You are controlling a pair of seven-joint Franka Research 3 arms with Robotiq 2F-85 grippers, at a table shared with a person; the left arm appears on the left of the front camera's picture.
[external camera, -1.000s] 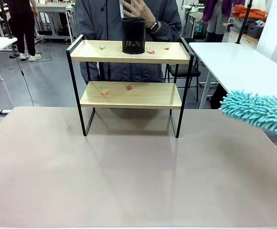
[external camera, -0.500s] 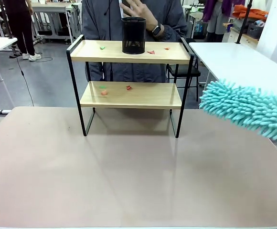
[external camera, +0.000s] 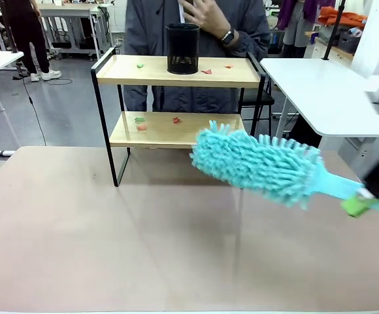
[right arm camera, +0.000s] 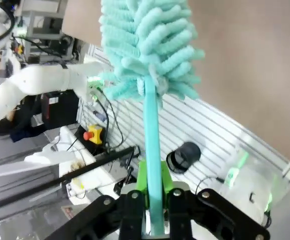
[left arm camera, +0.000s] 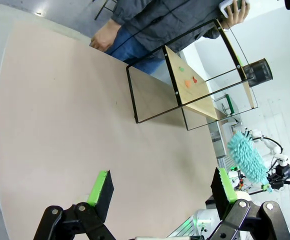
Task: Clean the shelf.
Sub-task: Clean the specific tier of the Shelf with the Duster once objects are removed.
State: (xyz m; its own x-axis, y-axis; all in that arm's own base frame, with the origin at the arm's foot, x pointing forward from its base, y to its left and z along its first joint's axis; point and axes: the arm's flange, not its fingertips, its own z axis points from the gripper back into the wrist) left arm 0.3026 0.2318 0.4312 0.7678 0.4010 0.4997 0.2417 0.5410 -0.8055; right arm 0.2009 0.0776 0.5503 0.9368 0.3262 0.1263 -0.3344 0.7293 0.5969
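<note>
Duster has swung in from the right edge since a second ago; you now have its teal head high over the table, just in front of the shelf. Right gripper pinches the duster's handle. Left gripper hangs spread wide, holding nothing. Shelf stands at the table's far side, coloured scraps on both boards, black mesh cup on top, person's hand raised behind

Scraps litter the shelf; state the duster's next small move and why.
Probably sweep the duster left along the lower board: it hangs before that board's right end, the scraps lie further left, and the right gripper is shut on the handle.
</note>
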